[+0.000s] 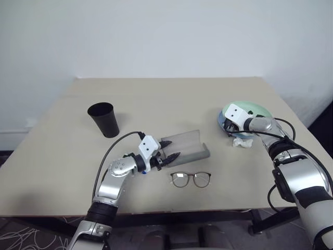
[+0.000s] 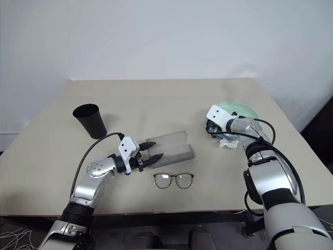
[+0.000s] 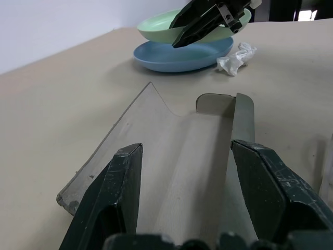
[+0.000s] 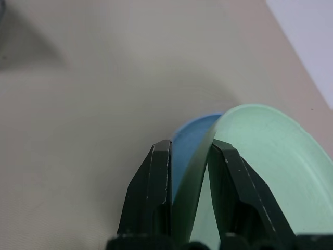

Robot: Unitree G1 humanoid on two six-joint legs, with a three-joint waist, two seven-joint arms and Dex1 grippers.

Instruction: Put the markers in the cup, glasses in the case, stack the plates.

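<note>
My right gripper is shut on the near rim of the mint green plate. That plate hangs tilted just over the light blue plate, which lies on the table at the right. The rim sits between the fingers in the right wrist view. My left gripper stands open at the left end of the open grey case, with nothing between its fingers. The glasses lie unfolded just in front of the case. The black cup stands upright at the back left. The markers are out of view.
A crumpled white paper lies beside the plates, toward the front. The beige table has bare room between the cup and the plates. Its right edge runs to the right of the plates.
</note>
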